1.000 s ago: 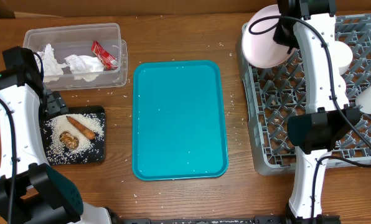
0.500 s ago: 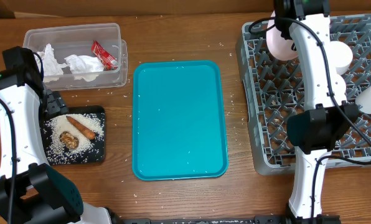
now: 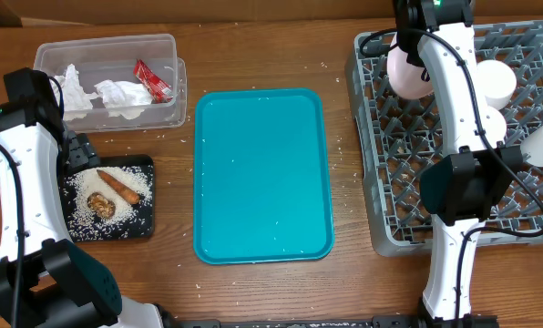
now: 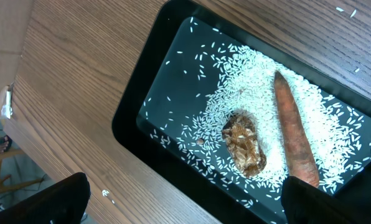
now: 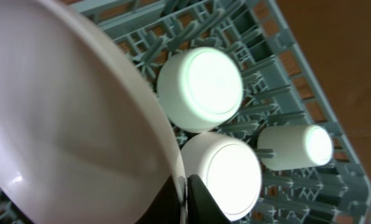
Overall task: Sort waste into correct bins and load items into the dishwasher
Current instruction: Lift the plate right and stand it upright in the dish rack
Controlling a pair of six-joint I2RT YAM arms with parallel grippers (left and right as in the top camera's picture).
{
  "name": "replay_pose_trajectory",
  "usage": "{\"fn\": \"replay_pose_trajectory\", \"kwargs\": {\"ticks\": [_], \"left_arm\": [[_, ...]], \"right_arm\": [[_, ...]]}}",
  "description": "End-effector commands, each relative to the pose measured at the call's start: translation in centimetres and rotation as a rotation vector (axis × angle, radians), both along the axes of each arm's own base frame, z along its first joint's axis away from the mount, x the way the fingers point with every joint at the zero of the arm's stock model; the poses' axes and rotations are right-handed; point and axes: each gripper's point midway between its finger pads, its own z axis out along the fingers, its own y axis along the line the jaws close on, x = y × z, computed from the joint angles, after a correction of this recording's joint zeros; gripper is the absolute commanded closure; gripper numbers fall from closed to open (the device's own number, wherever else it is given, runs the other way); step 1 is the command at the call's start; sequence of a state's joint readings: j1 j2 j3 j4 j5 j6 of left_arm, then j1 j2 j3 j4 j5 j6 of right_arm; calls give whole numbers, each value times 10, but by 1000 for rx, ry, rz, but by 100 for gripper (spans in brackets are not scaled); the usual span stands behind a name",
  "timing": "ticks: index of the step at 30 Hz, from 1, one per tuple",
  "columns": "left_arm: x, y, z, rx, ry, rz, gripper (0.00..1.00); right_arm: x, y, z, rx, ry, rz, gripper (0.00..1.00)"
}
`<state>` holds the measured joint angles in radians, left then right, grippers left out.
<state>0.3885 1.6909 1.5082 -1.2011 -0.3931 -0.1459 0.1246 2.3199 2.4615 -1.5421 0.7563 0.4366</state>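
My right gripper is shut on the rim of the large white plate. It holds the plate tilted on edge over the far left part of the grey dish rack, as the overhead view shows. Two white bowls and a white cup sit upside down in the rack. My left gripper is open and empty above the black tray, which holds rice, a brown lump and a carrot piece.
The clear tub at the far left holds crumpled napkins and a red-and-white wrapper. The teal serving tray lies in the middle of the table. A few rice grains are scattered on the wood.
My right arm carried the plate from the rack's far left corner to the right, over the rack, and turned it more on edge. The left arm has not moved.
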Motion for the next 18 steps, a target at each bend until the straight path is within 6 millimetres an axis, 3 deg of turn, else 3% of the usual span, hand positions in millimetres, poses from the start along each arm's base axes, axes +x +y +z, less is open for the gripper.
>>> {"fn": "replay_pose_trajectory", "kwargs": {"ticks": [1,3,4,5,10,12,18], "left_arm": [[2,2,2,2,-3,-10,0],[2,2,2,2,-3,-10,0],[2,2,2,2,-3,-10,0],[2,2,2,2,-3,-10,0],[2,2,2,2,-3,-10,0],[2,2,2,2,-3,-10,0],[2,2,2,2,-3,-10,0]], "right_arm": [[-2,14,-2,107,-6,19,85],[-5,21,-5,156,6,30,46],[-6,25,-5,180,12,35,32],[-9,28,-3,204,16,40,28],[-28,43,25,315,-4,62,25],[-39,46,43,357,-42,51,23],[-69,83,105,582,-154,205,20]]}}
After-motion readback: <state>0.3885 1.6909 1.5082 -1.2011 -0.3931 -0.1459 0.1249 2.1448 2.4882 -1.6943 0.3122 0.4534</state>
